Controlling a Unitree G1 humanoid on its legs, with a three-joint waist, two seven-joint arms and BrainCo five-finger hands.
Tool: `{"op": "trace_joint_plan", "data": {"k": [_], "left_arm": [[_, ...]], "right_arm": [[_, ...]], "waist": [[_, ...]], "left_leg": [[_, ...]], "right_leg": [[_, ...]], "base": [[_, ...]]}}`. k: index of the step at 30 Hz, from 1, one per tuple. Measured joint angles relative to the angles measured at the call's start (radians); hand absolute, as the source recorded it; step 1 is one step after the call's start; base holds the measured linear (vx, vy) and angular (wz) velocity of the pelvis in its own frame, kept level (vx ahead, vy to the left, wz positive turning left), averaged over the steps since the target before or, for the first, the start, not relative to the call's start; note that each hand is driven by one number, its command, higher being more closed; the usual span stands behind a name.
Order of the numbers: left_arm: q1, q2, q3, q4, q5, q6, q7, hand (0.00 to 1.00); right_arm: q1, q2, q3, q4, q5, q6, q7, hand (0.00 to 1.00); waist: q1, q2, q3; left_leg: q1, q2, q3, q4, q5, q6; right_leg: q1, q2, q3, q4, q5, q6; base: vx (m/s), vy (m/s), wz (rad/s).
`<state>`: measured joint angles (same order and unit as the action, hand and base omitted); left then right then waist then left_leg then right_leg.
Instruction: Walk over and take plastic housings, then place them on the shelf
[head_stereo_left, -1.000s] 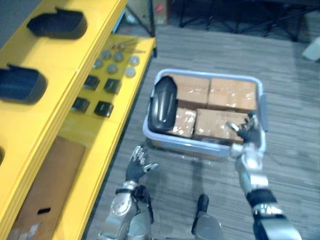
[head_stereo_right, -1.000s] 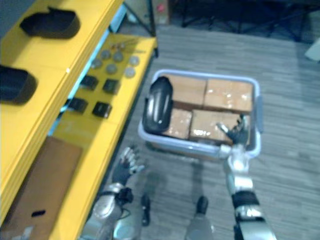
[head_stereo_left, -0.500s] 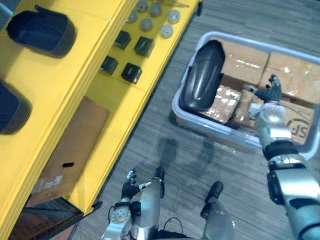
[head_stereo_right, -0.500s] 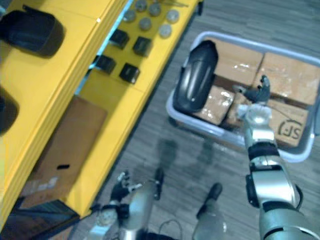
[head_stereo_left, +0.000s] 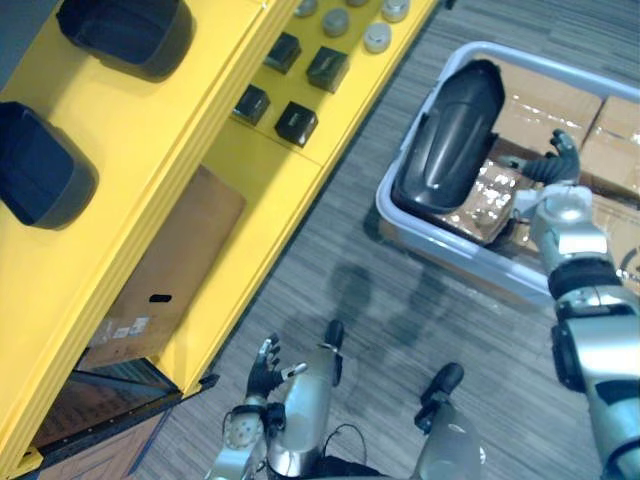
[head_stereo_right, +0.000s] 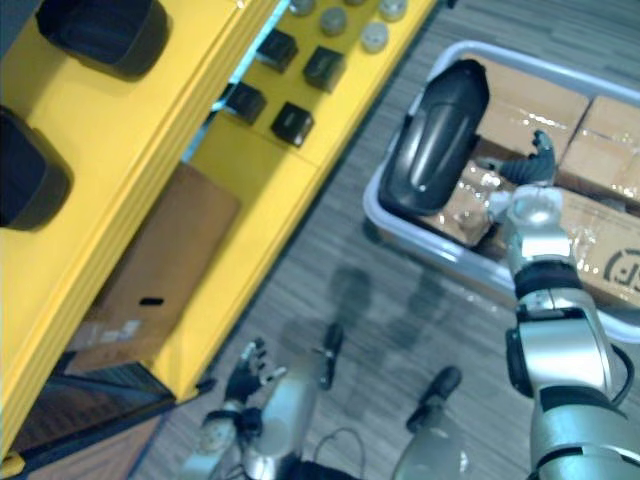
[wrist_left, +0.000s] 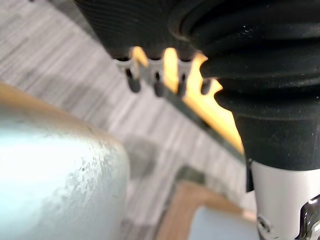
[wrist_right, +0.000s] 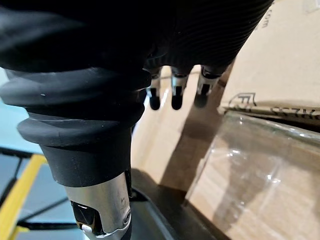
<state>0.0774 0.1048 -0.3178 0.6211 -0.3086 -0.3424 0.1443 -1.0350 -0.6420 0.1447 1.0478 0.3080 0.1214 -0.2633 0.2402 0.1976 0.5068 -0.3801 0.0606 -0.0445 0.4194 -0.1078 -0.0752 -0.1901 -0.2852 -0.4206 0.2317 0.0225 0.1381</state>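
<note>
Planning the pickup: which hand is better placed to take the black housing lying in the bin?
Right. The right hand is over the bin, beside the black housing; the left hand hangs low, far from it.

Silver-grey arms (head_stereo_left: 592, 335), dark ribbed wrist covers (wrist_right: 75, 75), silver dark-tipped fingers (wrist_right: 175, 95)

Grey tote (head_stereo_left: 440, 243) right, packed with taped cartons (head_stereo_left: 545, 100). Left: black blocks (head_stereo_left: 296, 122), grey discs (head_stereo_left: 377, 38), flat cardboard (head_stereo_left: 175, 260).

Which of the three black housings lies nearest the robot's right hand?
The housing in the bin, beside the right hand; the others sit on the yellow shelf.
</note>
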Motion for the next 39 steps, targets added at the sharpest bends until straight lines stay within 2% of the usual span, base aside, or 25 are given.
{"op": "trace_joint_plan", "data": {"k": [3, 6, 10, 11, 17, 20, 25, 32, 33, 36, 39], "left_arm": [[0.000, 0.001, -0.009, 0.001, -0.003, -0.007, 0.000, 0.00], [0.000, -0.001, -0.014, 0.001, -0.009, -0.007, 0.001, 0.00], [-0.003, -0.005, -0.050, 0.019, -0.051, -0.007, 0.000, 0.00], [-0.005, -0.005, -0.058, 0.022, -0.059, -0.007, -0.001, 0.00], [-0.013, -0.025, -0.061, 0.038, -0.087, -0.007, -0.010, 0.00], [-0.026, -0.025, -0.077, 0.059, -0.099, -0.010, -0.010, 0.00], [-0.039, -0.024, -0.090, 0.068, -0.127, -0.018, -0.010, 0.00], [-0.039, -0.025, -0.090, 0.067, -0.153, -0.019, -0.013, 0.00], [-0.039, -0.025, -0.090, 0.067, -0.153, -0.019, -0.013, 0.00], [-0.039, -0.025, -0.091, 0.067, -0.153, -0.022, -0.012, 0.00], [-0.039, -0.024, -0.096, 0.067, -0.153, -0.027, -0.009, 0.00]], "right_arm": [[-0.002, -0.003, 0.007, 0.026, -0.008, 0.021, 0.000, 0.00], [-0.003, -0.010, 0.007, 0.043, -0.010, 0.062, 0.003, 0.00], [-0.014, -0.043, 0.017, 0.079, -0.041, 0.101, 0.030, 0.00], [-0.014, -0.052, 0.017, 0.084, -0.049, 0.105, 0.038, 1.00], [-0.047, -0.138, 0.055, 0.120, -0.087, 0.136, 0.068, 1.00], [-0.047, -0.182, 0.056, 0.138, -0.087, 0.136, 0.085, 1.00], [-0.045, -0.209, 0.056, 0.151, -0.087, 0.126, 0.085, 1.00], [-0.047, -0.216, 0.059, 0.152, -0.087, 0.122, 0.090, 1.00], [-0.046, -0.215, 0.061, 0.153, -0.087, 0.122, 0.090, 0.00], [-0.044, -0.202, 0.061, 0.155, -0.087, 0.113, 0.066, 0.00], [-0.045, -0.161, 0.061, 0.154, -0.088, 0.065, -0.011, 0.00]], "waist": [[0.010, 0.003, -0.002], [0.020, 0.008, -0.006], [0.033, 0.038, -0.026], [0.040, 0.043, -0.030], [0.075, 0.067, -0.047], [0.079, 0.078, -0.055], [0.102, 0.078, -0.055], [0.108, 0.079, -0.056], [0.108, 0.079, -0.056], [0.108, 0.079, -0.056], [0.108, 0.079, -0.056]], "left_leg": [[0.000, -0.003, -0.002, -0.013, 0.010, -0.001], [0.000, -0.007, -0.002, -0.028, 0.021, -0.001], [-0.009, -0.011, -0.016, -0.026, 0.024, -0.003], [-0.012, -0.012, -0.018, -0.026, 0.024, -0.003], [-0.061, -0.018, -0.029, -0.011, 0.029, -0.008], [-0.082, -0.020, -0.048, 0.000, 0.029, -0.008], [-0.084, -0.019, -0.055, 0.010, 0.019, -0.015], [-0.105, -0.018, -0.083, 0.031, 0.014, -0.022], [-0.105, -0.017, -0.085, 0.039, 0.012, -0.023], [-0.105, -0.015, -0.088, 0.045, 0.001, -0.022], [-0.099, -0.015, -0.087, 0.045, -0.002, -0.021]], "right_leg": [[-0.006, -0.005, -0.004, 0.007, -0.004, -0.001], [-0.018, -0.012, -0.004, 0.017, -0.006, -0.004], [-0.025, -0.015, -0.017, 0.032, -0.016, -0.007], [-0.031, -0.018, -0.018, 0.040, -0.023, -0.007], [-0.089, -0.029, -0.022, 0.094, -0.045, -0.013], [-0.101, -0.036, -0.039, 0.112, -0.059, -0.011], [-0.111, -0.044, -0.042, 0.145, -0.088, -0.016], [-0.127, -0.041, -0.044, 0.166, -0.100, -0.018], [-0.124, -0.040, -0.044, 0.172, -0.101, -0.018], [-0.123, -0.039, -0.044, 0.176, -0.104, -0.019], [-0.120, -0.041, -0.044, 0.176, -0.105, -0.019]], "base": [[-0.03, 0.001, 0.04], [-0.03, 0.004, 0.03], [-0.03, 0.006, 0.08], [-0.03, 0.007, 0.07], [-0.01, 0.000, 0.06], [-0.01, 0.000, 0.15], [-0.01, 0.001, 0.04], [0.02, -0.005, -0.02], [0.03, 0.002, -0.06], [-0.01, 0.012, -0.01], [-0.04, 0.028, 0.00]]}}
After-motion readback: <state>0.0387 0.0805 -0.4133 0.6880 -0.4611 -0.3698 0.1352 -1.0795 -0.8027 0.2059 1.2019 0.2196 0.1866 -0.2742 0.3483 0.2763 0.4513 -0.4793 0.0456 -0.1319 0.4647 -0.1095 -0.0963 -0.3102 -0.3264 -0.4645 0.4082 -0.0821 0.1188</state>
